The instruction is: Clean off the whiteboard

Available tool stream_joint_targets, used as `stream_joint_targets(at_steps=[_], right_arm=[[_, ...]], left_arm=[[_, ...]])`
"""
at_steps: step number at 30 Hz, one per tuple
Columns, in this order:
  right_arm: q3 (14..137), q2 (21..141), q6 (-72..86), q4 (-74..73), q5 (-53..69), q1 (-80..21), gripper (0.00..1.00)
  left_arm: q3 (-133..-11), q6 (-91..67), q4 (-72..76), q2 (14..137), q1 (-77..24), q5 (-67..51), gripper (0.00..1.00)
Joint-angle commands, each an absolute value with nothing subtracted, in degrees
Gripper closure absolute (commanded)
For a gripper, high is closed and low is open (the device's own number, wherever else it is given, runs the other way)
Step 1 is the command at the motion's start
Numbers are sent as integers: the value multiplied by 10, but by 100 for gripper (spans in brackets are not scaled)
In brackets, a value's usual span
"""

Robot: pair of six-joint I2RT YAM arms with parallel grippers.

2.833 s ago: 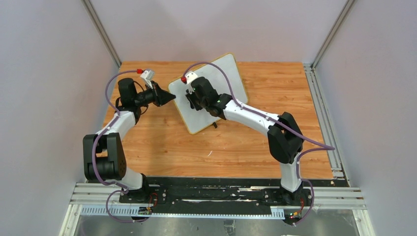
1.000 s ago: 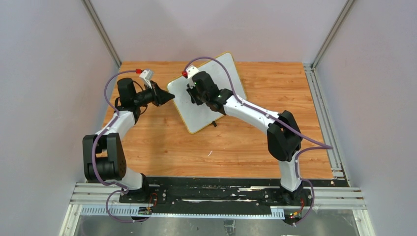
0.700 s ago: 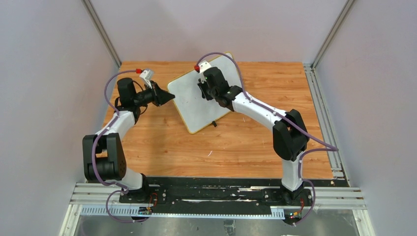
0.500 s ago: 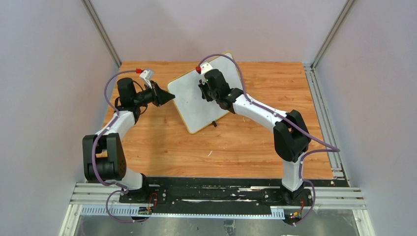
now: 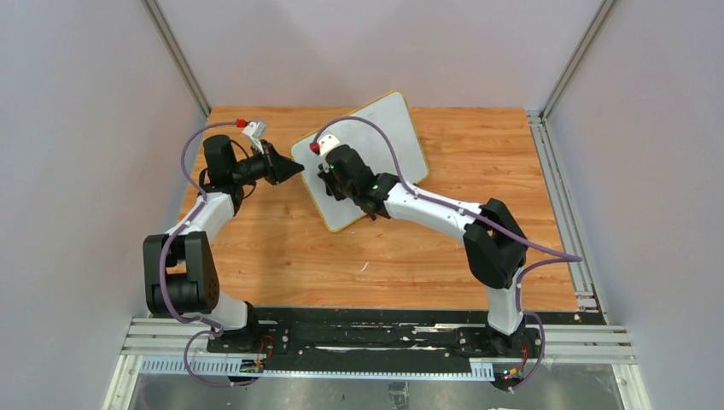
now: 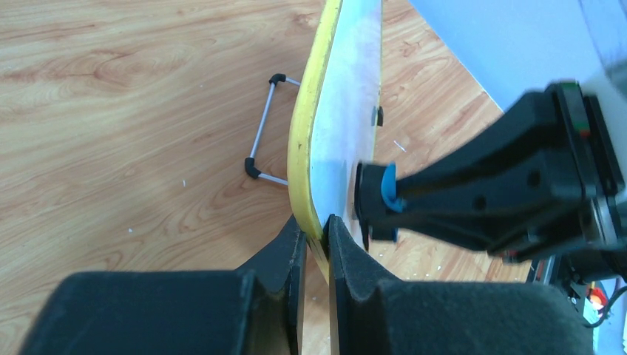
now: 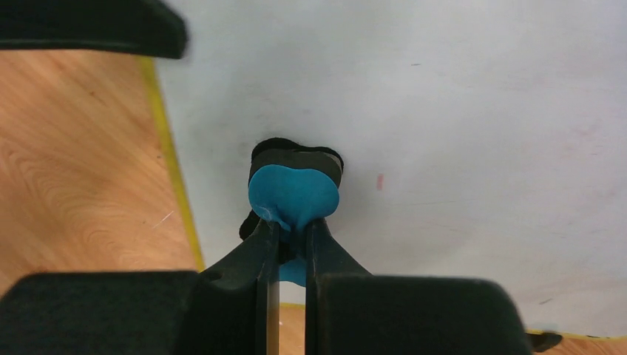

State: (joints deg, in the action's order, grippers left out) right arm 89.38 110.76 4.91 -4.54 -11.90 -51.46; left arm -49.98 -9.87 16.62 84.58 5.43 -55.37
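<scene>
Because a wiping stroke would shove a light, propped board about, we have the left claw (image 6: 314, 225) clenched on the yellow frame (image 6: 307, 133) of the whiteboard (image 5: 388, 128), near its left corner, to steady it. The board sits tilted at the far middle of the table (image 5: 282, 248), and a thin wire stand (image 6: 265, 126) shows behind it.

Our right claw (image 7: 290, 229) is clamped on a blue eraser (image 7: 293, 194). Its dark pad is pressed to the white face close to the left rim, near the holding claw. Gripping the eraser by its back lets the pad meet the face squarely.

Most of the face looks white and free of writing. One small red mark (image 7: 380, 181) lies just right of the eraser, so we judge the job nearly done.

Room is tight to the left. The frame and the other claw are near, and a stroke that way risks slipping off the rim or knocking the fingers. To the right and toward the far edge, the face lies open for a long sweep.
</scene>
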Motion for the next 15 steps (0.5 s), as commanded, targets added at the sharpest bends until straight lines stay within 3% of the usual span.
stream_joint_targets(at_steps=[1,15], right_arm=[[903,1122,60,-43,-121,-545,99],[839,1084,53,-39,-142,-473,99]], left_arm=[[-508,-50,167,840,51,-544,100],[-507,-49,165,839,52,-543,100]])
